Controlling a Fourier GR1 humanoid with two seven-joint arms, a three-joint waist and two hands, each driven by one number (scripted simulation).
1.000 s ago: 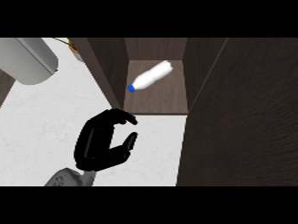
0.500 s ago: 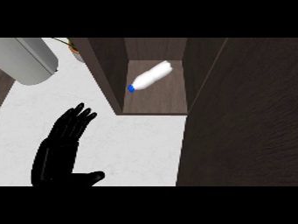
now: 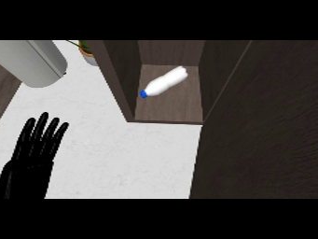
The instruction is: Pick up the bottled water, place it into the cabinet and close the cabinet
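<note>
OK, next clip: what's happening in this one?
The bottled water already lies on its side inside the open cabinet, blue cap toward the counter. One hand shows at the lower left, flat and open with straight fingers, holding nothing and well apart from the cabinet. The dark door at the right is not yet closed, so closing is what remains.

Glossy black robot hand [image 3: 31, 158]
</note>
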